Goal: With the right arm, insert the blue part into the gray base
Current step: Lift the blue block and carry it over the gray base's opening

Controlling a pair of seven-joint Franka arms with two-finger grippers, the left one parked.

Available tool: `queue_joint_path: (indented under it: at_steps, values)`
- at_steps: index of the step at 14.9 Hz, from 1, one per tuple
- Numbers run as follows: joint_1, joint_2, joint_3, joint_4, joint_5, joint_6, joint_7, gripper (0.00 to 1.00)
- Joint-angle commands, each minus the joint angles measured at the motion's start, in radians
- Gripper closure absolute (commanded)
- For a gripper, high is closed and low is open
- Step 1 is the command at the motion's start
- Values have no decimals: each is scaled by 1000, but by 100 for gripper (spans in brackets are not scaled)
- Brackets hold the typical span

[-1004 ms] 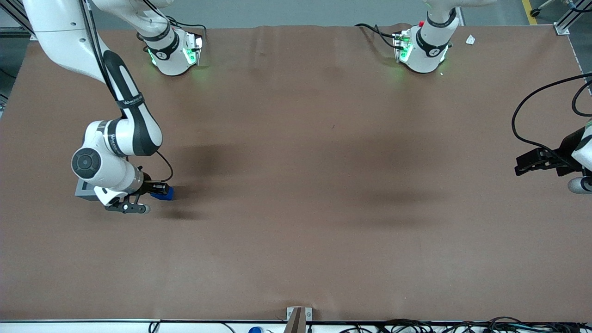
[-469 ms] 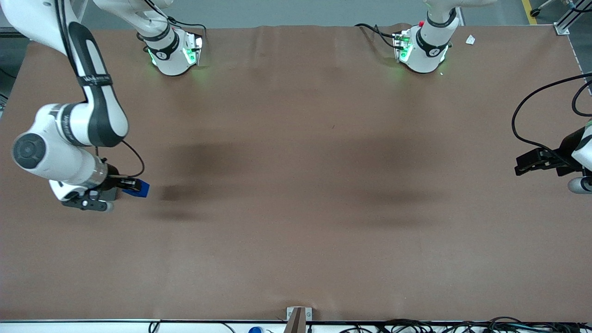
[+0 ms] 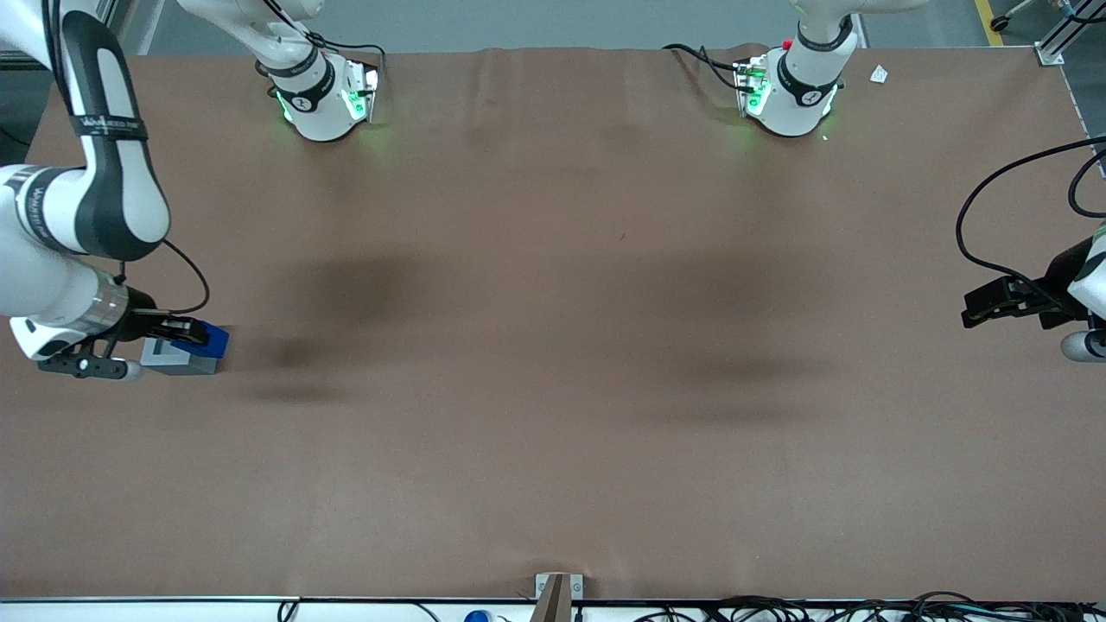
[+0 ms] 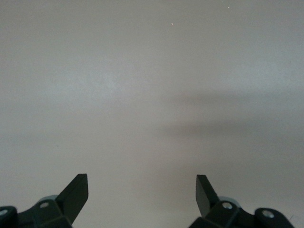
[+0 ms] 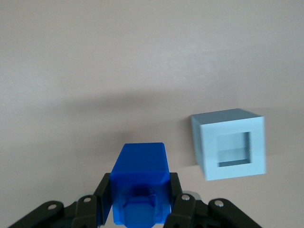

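My right arm's gripper (image 3: 186,332) is shut on the blue part (image 3: 207,339) and holds it in the air at the working arm's end of the table. In the front view the blue part overlaps the top edge of the gray base (image 3: 177,357), which sits on the brown table. In the right wrist view the blue part (image 5: 140,178) sits between the black fingers (image 5: 105,192), clear of the table, and the gray base (image 5: 230,142) lies beside it, apart, its square recess open and empty.
The brown mat (image 3: 553,345) covers the table. The two arm bases (image 3: 324,95) (image 3: 791,91) stand at the edge farthest from the front camera. A small metal bracket (image 3: 557,592) sits at the nearest edge.
The right arm has carried the blue part sideways toward the working arm's end of the table and now holds it in the air beside the gray base. The gray base, earlier covered by the arm, now shows.
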Motion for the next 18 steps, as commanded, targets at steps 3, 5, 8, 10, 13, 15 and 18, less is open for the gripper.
queue_joint_path:
  at_steps: [3, 5, 8, 10, 13, 15, 18]
  values:
    - [-84, -23, 13, -25, 11, -2, -142, 77]
    - [-107, -20, 13, -28, 9, 3, -168, 77]
    - [-126, -18, 13, -37, 3, 13, -182, 77]
    - [-135, -18, 13, -50, 0, 33, -184, 77]
    - [-159, -11, 13, -54, 0, 70, -213, 77]
    - [-175, 3, 13, -59, 0, 99, -238, 77]
    - [-181, 23, 13, -59, 0, 118, -270, 77]
